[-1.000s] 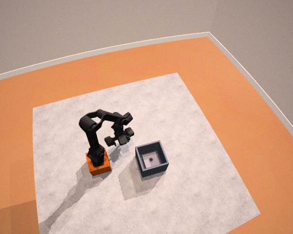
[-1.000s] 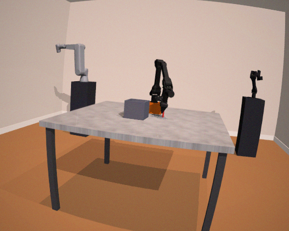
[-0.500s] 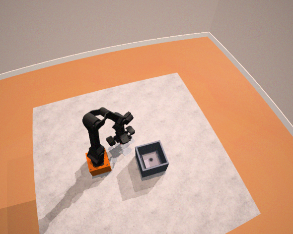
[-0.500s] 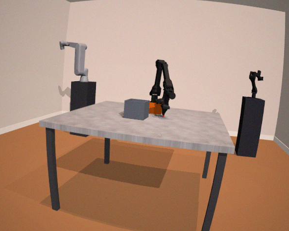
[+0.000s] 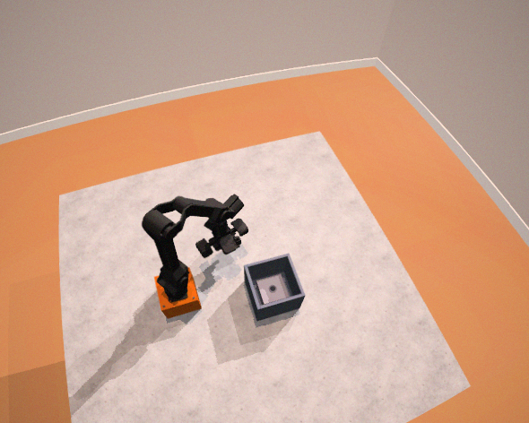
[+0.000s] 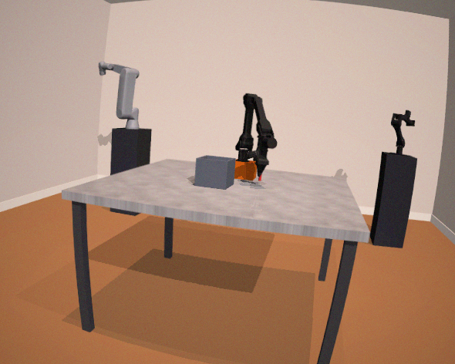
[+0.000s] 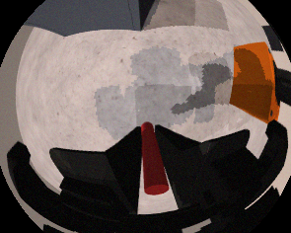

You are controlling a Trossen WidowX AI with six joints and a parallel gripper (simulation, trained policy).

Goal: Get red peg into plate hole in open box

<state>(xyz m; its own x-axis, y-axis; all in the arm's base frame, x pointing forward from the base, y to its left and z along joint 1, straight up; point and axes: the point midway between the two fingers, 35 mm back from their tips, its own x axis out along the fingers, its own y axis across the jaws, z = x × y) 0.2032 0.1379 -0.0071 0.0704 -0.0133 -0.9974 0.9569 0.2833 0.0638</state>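
The red peg (image 6: 260,178) (image 7: 154,165) stands close to upright between my fingertips. My gripper (image 6: 260,173) (image 7: 148,129) is shut on it, and its lower end shows below the fingertips, seemingly a little above the table. In the top view the gripper hides the peg. The open grey box (image 5: 280,310) (image 6: 214,172) (image 7: 89,14) stands beside the gripper, which is outside it. The pale plate (image 5: 264,295) at the box bottom has a dark round hole (image 5: 273,288) with nothing in it.
The arm's orange base (image 5: 180,309) (image 6: 245,170) (image 7: 253,81) stands on the grey table (image 5: 347,318) (image 6: 298,207) near the box. The box walls rise high around the plate. Two other arms stand on dark pedestals (image 6: 130,148) (image 6: 394,195) away from the table.
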